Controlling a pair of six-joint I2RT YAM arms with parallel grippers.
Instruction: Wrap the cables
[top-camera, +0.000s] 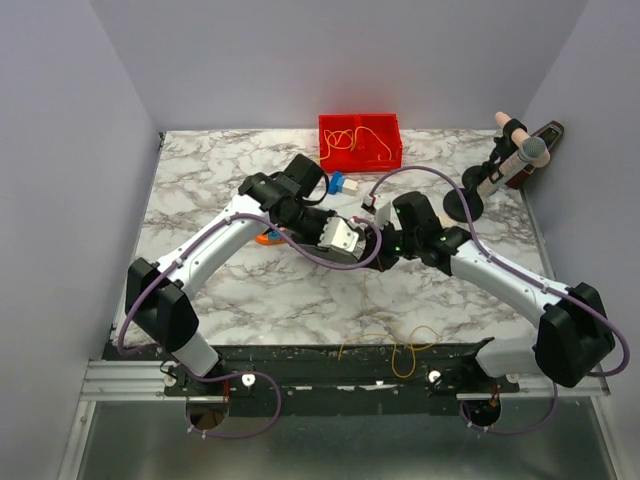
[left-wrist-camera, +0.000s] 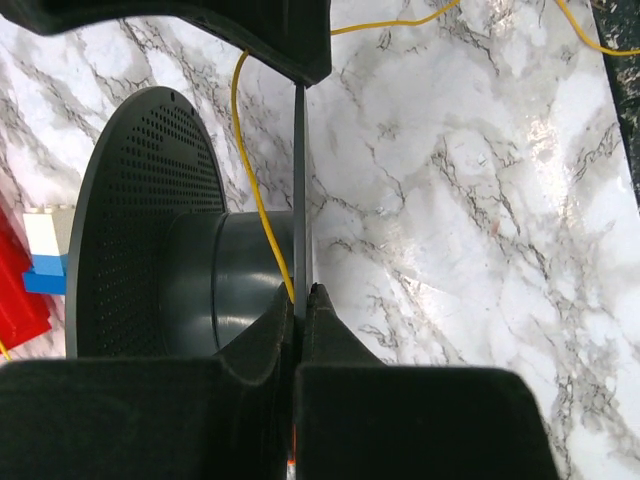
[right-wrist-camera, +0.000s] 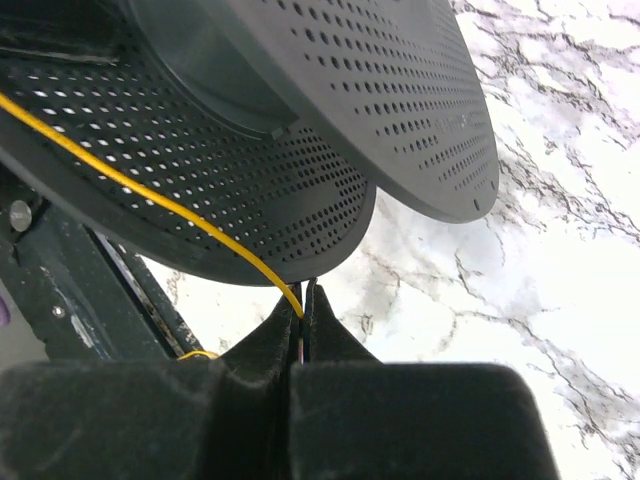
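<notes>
In the left wrist view my left gripper (left-wrist-camera: 303, 292) is shut on the thin edge of one flange of a dark grey perforated spool (left-wrist-camera: 140, 220). A thin yellow cable (left-wrist-camera: 250, 170) runs over the spool's hub. In the right wrist view my right gripper (right-wrist-camera: 305, 290) is shut on the same yellow cable (right-wrist-camera: 150, 195), just under the spool's flanges (right-wrist-camera: 400, 90). In the top view both grippers meet at the table's middle, left (top-camera: 345, 240) and right (top-camera: 375, 240). Loose cable loops (top-camera: 405, 345) lie at the front edge.
A red bin (top-camera: 392, 140) at the back holds more yellow cable. A blue-and-white block (top-camera: 341, 184) lies in front of it. An orange object (top-camera: 265, 238) peeks out under the left arm. A microphone on a stand (top-camera: 515, 155) stands at the back right.
</notes>
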